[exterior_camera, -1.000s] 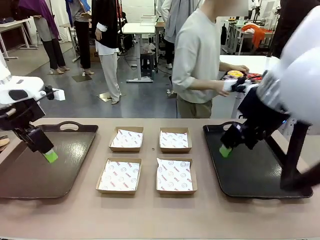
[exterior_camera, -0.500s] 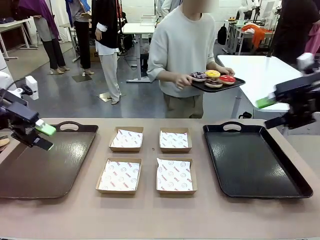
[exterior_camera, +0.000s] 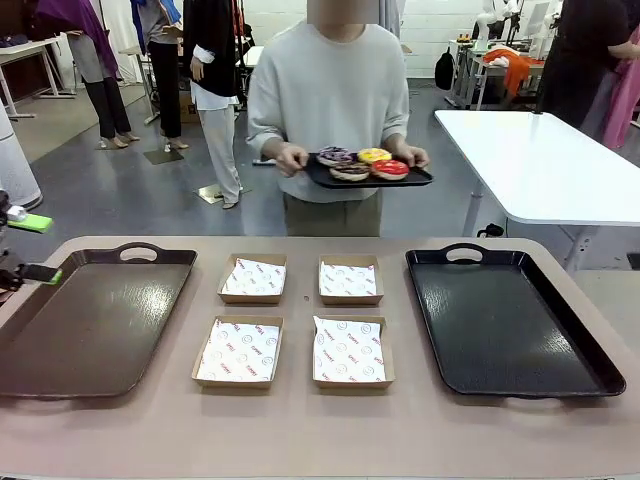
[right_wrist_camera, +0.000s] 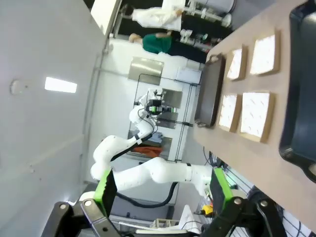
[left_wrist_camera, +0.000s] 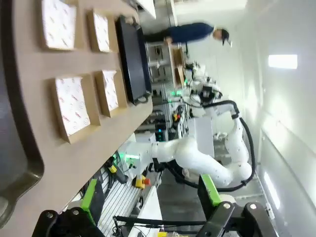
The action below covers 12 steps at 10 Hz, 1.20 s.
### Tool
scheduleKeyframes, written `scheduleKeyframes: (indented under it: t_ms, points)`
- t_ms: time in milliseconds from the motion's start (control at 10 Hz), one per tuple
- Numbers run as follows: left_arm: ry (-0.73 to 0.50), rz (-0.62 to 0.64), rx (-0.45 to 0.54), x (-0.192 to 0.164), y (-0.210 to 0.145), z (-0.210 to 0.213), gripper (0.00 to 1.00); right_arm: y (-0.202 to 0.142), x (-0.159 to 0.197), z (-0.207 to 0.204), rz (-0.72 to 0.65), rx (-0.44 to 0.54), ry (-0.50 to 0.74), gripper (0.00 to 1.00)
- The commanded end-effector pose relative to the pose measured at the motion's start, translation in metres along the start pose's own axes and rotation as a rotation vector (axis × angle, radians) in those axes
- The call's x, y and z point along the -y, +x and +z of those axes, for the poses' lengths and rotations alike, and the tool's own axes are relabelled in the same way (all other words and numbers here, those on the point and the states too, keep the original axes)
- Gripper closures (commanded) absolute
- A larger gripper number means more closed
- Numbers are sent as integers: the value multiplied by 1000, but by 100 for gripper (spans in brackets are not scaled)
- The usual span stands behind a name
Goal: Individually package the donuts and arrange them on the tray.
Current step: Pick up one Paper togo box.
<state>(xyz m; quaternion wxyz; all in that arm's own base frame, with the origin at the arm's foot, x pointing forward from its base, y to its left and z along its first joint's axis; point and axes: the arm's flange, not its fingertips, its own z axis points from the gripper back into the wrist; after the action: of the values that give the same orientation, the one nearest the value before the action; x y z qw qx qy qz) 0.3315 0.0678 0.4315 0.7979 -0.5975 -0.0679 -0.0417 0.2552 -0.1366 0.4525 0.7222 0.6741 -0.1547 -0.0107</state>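
Counts first.

- **Donuts (exterior_camera: 350,172):** you have four: one purple-pink with sprinkles, one yellow, one chocolate, one glossy red. They sit close together on a small black tray (exterior_camera: 420,179). A person (exterior_camera: 330,90) holds this tray in both hands behind the boxes, past the far edge of the surface and above its level.
- **Boxes (exterior_camera: 238,384):** four, square, brown card. Each is lined with white printed paper. They lie two by two at the middle of the surface (exterior_camera: 300,430).
- **Large trays:** two, each with a handle on its far side. The brown tray (exterior_camera: 90,330) lies left of the boxes and the black tray (exterior_camera: 500,320) lies right of them. Both lie flat, near the boxes but not touching them.

Fingers:

- **Left fingers (exterior_camera: 30,222):** you find these far left of the boxes, beyond the brown tray's outer edge and above the surface. The green pads are well apart with nothing between them. The left wrist view shows the same gap.
- **Right fingers (right_wrist_camera: 105,190):** in the right wrist view these pads are also spread wide and hold nothing. That view is rolled, so the boxes and the black tray run up its right side.

Surface and room:

- **Surface:** pale tan and matte.
- **Room:** the floor is grey. A white table (exterior_camera: 540,160) stands behind and to the right of the boxes. Clothed mannequins (exterior_camera: 210,60) stand far behind the boxes to the left, and more tables show at the back.
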Motion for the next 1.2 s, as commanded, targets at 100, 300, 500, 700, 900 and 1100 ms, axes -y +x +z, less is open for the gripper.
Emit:
scheduleKeyframes:
  t_ms: [100,300,500,700,900,1100]
  points:
    - [0,39,69,-9,-17,26,0,-46,35,-19,-15,-95,-68,0]
    - [12,79,95,-21,-25,38,0,-50,42,-13,-41,-88,-75,0]
    - [23,97,116,-26,-30,46,0,-50,38,-16,-25,-96,-79,0]
    - [17,91,104,-25,-34,50,0,-45,28,-27,-4,-114,-104,0]
    - [11,93,132,-27,-26,48,0,-20,36,7,-48,-93,-83,0]
    - [11,93,132,-27,-26,48,0,-20,36,7,-48,-93,-83,0]
